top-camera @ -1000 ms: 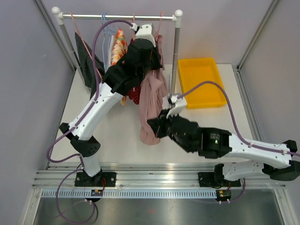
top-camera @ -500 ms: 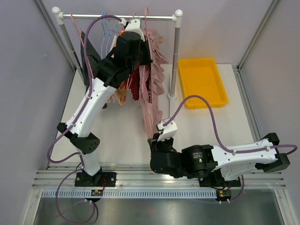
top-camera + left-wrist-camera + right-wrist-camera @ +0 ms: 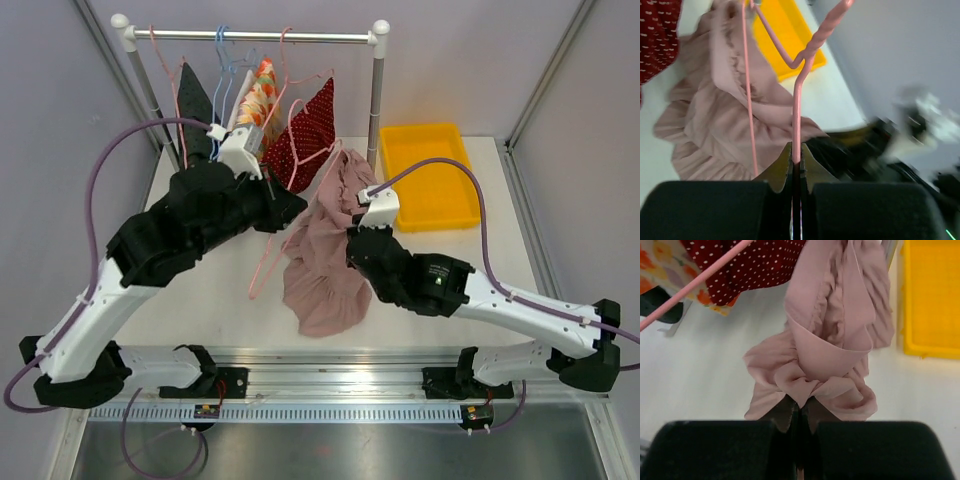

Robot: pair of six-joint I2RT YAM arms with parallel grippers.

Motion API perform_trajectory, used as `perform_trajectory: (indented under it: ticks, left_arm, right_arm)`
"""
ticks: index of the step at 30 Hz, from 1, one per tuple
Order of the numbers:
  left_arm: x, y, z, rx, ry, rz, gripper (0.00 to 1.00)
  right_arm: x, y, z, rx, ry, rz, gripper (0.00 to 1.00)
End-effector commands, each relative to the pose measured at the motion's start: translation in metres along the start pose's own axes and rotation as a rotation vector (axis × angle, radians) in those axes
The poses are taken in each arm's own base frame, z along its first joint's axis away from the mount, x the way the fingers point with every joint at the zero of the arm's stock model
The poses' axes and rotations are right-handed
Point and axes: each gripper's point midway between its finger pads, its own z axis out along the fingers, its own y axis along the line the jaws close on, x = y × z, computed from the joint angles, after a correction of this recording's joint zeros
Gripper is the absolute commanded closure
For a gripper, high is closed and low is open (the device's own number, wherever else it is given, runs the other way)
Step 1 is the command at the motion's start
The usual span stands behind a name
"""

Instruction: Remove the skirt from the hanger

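White bench point(image 3: 235, 305), clothes rail point(image 3: 260, 36) at back. Left claw point(image 3: 796, 161) pressed tight on pink wire hanger point(image 3: 797, 105). Right claw point(image 3: 799, 409) pinches bunched pink skirt point(image 3: 832, 357), which is draped mid-bench between the arms. Best guess: hold the hanger fixed and draw the skirt steadily off the wire end. Long axis runs rail-to-near-edge, with the wide ruffled end nearest.

- My left arm point(image 3: 95, 310), white links with black joints, rises from its near-left base and bends right toward the middle.
- The black two-finger left gripper point(image 3: 796, 150) is clamped tight on the thin pink wire hanger point(image 3: 798, 100).
- My right arm point(image 3: 520, 305) lies low, stretched leftward from its near-right base.
- The right gripper point(image 3: 800, 407) has its jaws pressed together on a bunched fold of the dusty-pink ruffled skirt point(image 3: 830, 355).
- In the top view the two grippers are near each other, with the left one above and to the left.
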Motion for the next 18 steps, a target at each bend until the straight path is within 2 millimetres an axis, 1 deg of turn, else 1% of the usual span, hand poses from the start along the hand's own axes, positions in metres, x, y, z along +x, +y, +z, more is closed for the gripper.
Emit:
perform_trajectory:
  ticks: [1, 2, 3, 4, 5, 6, 7, 8, 9, 10, 11, 12, 13, 14, 15, 16, 17, 18]
  left_arm:
    - [0.01, -0.032, -0.025, 0.122, 0.032, -0.049, 1.0]
    - [0.025, -0.039, -0.032, 0.142, 0.08, -0.041, 1.0]
    - [0.039, -0.034, -0.04, 0.125, 0.128, -0.026, 1.0]
    - [0.05, -0.029, -0.041, 0.099, 0.153, -0.011, 1.0]
    - [0.066, -0.033, -0.046, 0.104, 0.194, 0.01, 1.0]
    - [0.079, -0.023, -0.052, 0.069, 0.228, 0.036, 1.0]
    - [0.082, -0.013, -0.052, 0.013, 0.209, 0.056, 1.0]
    - [0.1, -0.007, -0.052, -0.016, 0.24, 0.071, 1.0]
    - [0.104, 0.003, -0.057, -0.041, 0.235, 0.072, 1.0]
    - [0.106, 0.009, -0.056, -0.062, 0.22, 0.066, 1.0]
    - [0.119, 0.017, -0.052, -0.083, 0.238, 0.068, 1.0]
    - [0.117, 0.014, -0.051, -0.066, 0.217, 0.053, 1.0]
    - [0.115, 0.017, -0.053, -0.058, 0.197, 0.043, 1.0]
    - [0.115, 0.019, -0.052, -0.06, 0.185, 0.049, 1.0]
    - [0.113, 0.019, -0.05, -0.063, 0.172, 0.053, 1.0]
    - [0.109, 0.024, -0.047, -0.087, 0.147, 0.078, 1.0]
    - [0.107, 0.026, -0.046, -0.101, 0.141, 0.098, 1.0]
    - [0.1, 0.024, -0.046, -0.106, 0.123, 0.11, 1.0]
  right_arm:
    - [-0.024, 0.004, 0.016, -0.023, -0.04, -0.037, 1.0]
    - [-0.037, -0.003, 0.021, 0.003, -0.058, -0.051, 1.0]
    - [-0.044, -0.008, 0.022, 0.015, -0.068, -0.06, 1.0]
    - [-0.053, -0.018, 0.023, 0.052, -0.082, -0.091, 1.0]
    - [-0.075, -0.034, 0.024, 0.1, -0.116, -0.066, 1.0]
    - [-0.09, -0.048, 0.024, 0.142, -0.14, -0.053, 1.0]
    - [-0.103, -0.06, 0.024, 0.158, -0.153, -0.053, 1.0]
    - [-0.133, -0.07, 0.015, 0.157, -0.205, -0.009, 1.0]
    - [-0.153, -0.094, 0.019, 0.187, -0.229, 0.014, 1.0]
    - [-0.17, -0.104, 0.016, 0.195, -0.254, -0.007, 1.0]
    - [-0.199, -0.112, 0.01, 0.21, -0.303, -0.002, 1.0]
    - [-0.216, -0.124, 0.009, 0.24, -0.323, -0.019, 1.0]
    - [-0.226, -0.133, 0.009, 0.27, -0.318, -0.08, 1.0]
    - [-0.255, -0.133, 0.008, 0.284, -0.356, -0.095, 1.0]
    - [-0.267, -0.138, 0.01, 0.305, -0.366, -0.111, 1.0]
    - [-0.276, -0.151, 0.011, 0.34, -0.358, -0.15, 1.0]
    - [-0.299, -0.152, 0.014, 0.35, -0.4, -0.138, 1.0]
    - [-0.307, -0.154, 0.016, 0.347, -0.418, -0.141, 1.0]
